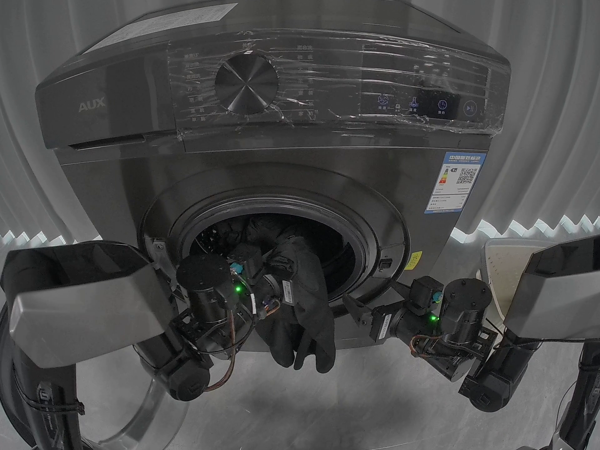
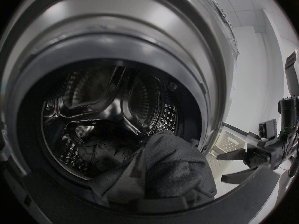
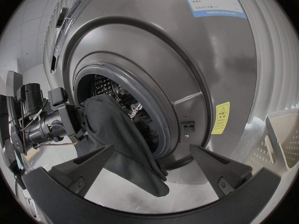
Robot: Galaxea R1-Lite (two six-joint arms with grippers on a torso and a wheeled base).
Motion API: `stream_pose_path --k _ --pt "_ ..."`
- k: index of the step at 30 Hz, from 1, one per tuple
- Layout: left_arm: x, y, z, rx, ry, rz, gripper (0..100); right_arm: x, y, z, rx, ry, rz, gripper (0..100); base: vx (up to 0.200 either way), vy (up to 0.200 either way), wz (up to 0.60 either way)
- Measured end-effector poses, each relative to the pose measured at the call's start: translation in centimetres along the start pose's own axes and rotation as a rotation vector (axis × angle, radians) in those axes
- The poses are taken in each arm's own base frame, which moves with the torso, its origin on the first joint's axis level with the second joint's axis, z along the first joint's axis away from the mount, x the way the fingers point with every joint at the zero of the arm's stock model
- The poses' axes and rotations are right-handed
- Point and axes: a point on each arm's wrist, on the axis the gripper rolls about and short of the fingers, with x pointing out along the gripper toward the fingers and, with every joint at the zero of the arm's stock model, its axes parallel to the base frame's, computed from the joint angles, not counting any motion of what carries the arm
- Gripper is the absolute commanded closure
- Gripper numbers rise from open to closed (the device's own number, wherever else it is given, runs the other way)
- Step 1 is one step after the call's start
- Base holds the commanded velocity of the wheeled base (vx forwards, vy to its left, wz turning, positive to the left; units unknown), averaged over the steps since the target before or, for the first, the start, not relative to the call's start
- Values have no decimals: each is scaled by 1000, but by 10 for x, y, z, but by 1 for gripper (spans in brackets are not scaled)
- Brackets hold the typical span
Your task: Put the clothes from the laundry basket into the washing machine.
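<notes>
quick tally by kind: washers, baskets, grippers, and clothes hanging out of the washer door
washing machine: 1
laundry basket: 1
dark garment hanging out of the door: 1
grippers: 2, left gripper and right gripper
total: 5

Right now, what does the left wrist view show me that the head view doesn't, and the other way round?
Left wrist view gives you the inside of the drum, with dark clothes lying at its bottom. Head view gives you the control panel with its dial, and the dark garment hanging out over the door rim and down the machine's front. Shared: that garment draped across the opening, the open, empty right gripper off to one side, and the laundry basket beyond it.
</notes>
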Motion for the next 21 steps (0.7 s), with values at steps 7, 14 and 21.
stream_pose_path --k 7,14,21 --pt "29 -5 -7 -43 -46 -20 100 0 0 0 0 0 0 0 0 0 0" --pt "65 -1 -15 -76 -85 27 100 -1 1 0 0 1 2 0 0 0 0" --pt "101 17 -22 -73 -72 141 100 -1 2 -1 -1 3 6 0 0 0 0"
